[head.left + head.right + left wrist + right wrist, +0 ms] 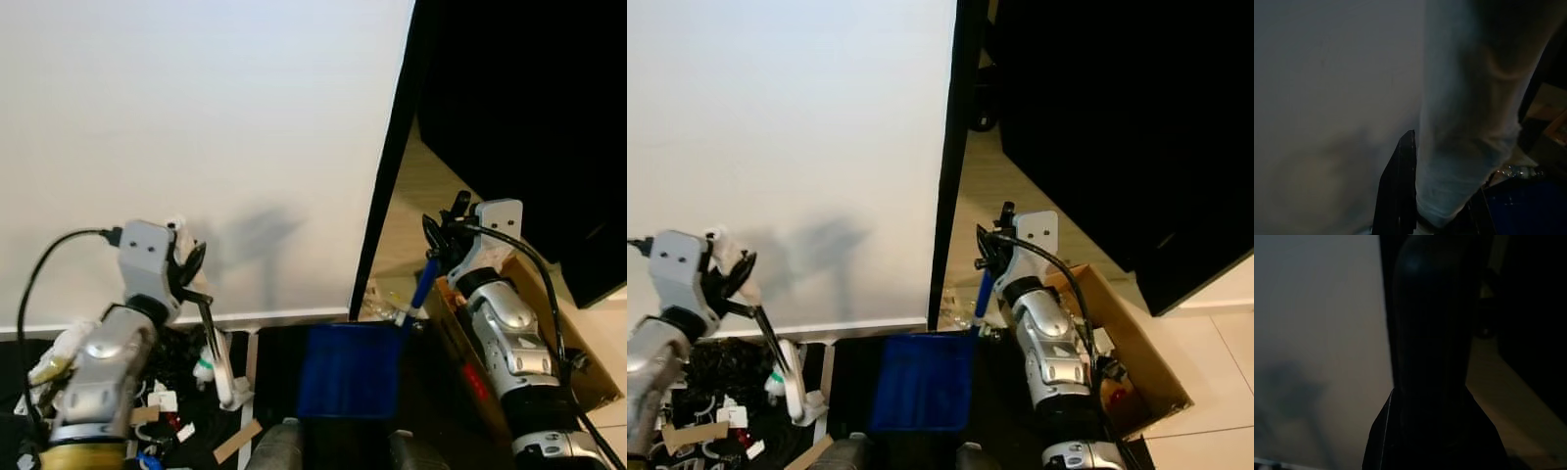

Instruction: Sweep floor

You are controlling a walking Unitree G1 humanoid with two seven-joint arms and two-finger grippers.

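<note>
Your dustpan [351, 370] is the blue tray low in the head view at about 6 o'clock. Its blue handle [424, 279] rises toward 1 o'clock into your right gripper [443, 238], whose jaws are clenched on it. At 8 o'clock your left gripper [189, 266] has its jaws clenched on the brush [217, 367], a thin dark stem running down to a white head. Litter [162, 397] lies on the dark floor [279, 343] at 7 o'clock, beside the brush. A cardboard box [534, 323] sits at 4 o'clock behind the right arm. To sweep well, I judge you should drop the pan's lip flat on the floor near the litter, then draw the brush toward it in short strokes. No brand or writing is readable.
</note>
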